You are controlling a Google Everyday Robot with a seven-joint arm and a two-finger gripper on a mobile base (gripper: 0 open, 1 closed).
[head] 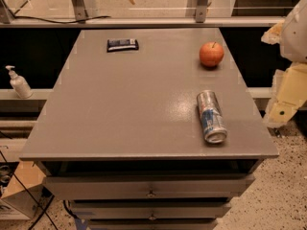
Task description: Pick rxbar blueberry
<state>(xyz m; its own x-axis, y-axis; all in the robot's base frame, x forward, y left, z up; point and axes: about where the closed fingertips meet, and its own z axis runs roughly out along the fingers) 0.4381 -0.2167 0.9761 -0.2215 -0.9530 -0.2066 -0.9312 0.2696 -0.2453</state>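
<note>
The rxbar blueberry [122, 44] is a small flat bar in a dark wrapper with pale lettering. It lies flat near the far left of the grey cabinet top [129, 109]. My gripper [283, 104] is at the right edge of the view, beside the cabinet's right side and off the top. It is far from the bar and holds nothing that I can see.
A red apple [211, 54] sits at the far right of the top. A silver-blue drink can [211, 116] lies on its side near the front right. A white pump bottle [19, 82] stands on a ledge to the left. Drawers [151, 188] are below the front edge.
</note>
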